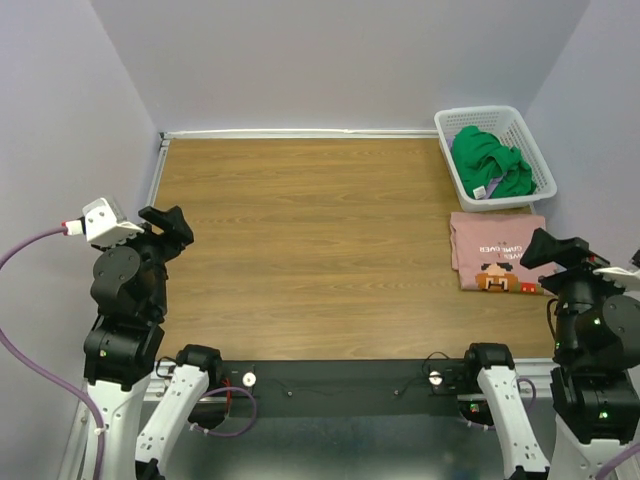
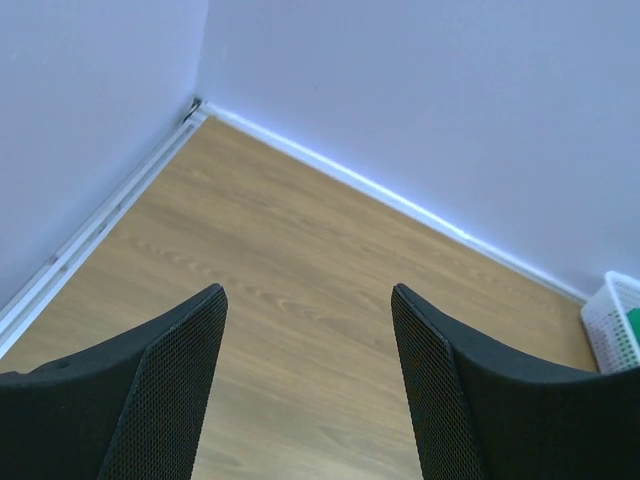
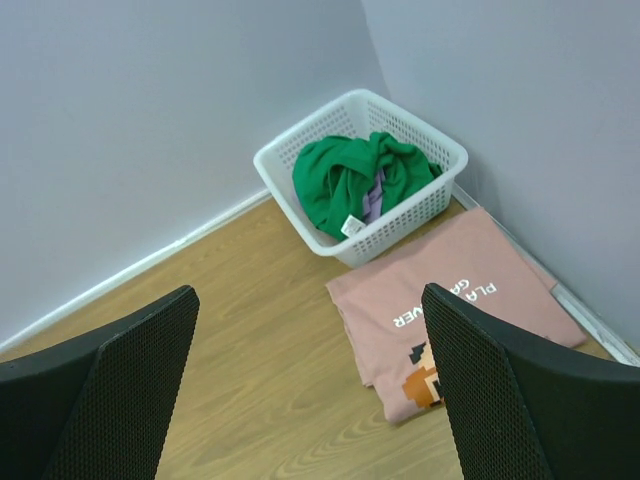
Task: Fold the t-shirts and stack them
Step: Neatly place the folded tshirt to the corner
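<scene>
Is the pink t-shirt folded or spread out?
Folded: the pink t-shirt lies as a compact rectangle, no sleeves showing, beside the white basket.

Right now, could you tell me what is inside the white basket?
A crumpled green t-shirt fills the basket, a lilac scrap peeking through it; anything underneath is covered.

The left gripper (image 2: 308, 295) hangs over a bare wooden table (image 2: 300, 210), its two black fingers (image 2: 170, 385) spread wide with nothing between them (the inner pads are mesh-textured). Pale lilac walls (image 2: 450, 100) meet at a corner at upper left, with a white strip (image 2: 380, 195) along their foot. At the right edge a white lattice basket (image 2: 610, 330) shows a sliver of green cloth (image 2: 633, 335).
</scene>
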`<state>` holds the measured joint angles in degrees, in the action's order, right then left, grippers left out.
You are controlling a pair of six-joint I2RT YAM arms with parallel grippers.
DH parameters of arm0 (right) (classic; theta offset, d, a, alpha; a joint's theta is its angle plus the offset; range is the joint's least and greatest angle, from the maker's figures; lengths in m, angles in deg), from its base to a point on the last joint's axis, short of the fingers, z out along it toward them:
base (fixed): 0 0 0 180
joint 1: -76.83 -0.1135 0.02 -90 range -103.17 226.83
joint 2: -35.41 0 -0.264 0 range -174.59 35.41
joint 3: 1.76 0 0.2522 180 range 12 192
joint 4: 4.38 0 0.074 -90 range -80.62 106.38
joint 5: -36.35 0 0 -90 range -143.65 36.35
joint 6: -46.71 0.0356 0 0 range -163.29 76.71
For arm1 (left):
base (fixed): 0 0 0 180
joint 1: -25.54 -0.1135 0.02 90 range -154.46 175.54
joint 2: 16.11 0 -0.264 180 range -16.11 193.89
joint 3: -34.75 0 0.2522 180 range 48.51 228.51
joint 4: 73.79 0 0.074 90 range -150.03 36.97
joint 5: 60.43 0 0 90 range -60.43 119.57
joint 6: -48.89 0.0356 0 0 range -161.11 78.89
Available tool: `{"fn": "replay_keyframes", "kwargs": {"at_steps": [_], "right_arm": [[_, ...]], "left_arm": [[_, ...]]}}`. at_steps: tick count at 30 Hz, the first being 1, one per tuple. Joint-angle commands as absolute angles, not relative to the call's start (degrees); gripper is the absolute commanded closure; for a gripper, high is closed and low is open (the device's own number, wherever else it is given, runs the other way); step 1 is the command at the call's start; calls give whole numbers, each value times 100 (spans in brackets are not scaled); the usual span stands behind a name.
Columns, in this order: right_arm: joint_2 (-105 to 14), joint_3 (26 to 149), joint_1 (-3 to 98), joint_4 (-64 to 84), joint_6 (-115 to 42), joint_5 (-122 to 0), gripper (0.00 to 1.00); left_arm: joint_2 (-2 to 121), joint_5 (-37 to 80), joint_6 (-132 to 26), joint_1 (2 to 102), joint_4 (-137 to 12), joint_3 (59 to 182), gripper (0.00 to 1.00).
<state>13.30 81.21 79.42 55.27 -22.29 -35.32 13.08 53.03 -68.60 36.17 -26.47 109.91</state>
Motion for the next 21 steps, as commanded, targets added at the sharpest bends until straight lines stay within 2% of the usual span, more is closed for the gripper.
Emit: {"fn": "replay_keyframes", "kwargs": {"at_steps": [1, 8, 13, 21], "right_arm": [[1449, 7635, 7789, 5342, -2386, -3326, 0], [1599, 7230, 7692, 5060, -2439, -3247, 0], [1608, 7089, 7438, 4850, -2701, -3203, 0], [1652, 7027, 7428, 4805, -2755, -3343, 0]], "left_arm": [[1271, 5830, -7055, 3644, -2119, 10924, 25], [1368, 6147, -7117, 3644, -1969, 10845, 24], [921, 6016, -7204, 3644, -2416, 10494, 24], [902, 6007, -7258, 3653, -2409, 10458, 24]]}}
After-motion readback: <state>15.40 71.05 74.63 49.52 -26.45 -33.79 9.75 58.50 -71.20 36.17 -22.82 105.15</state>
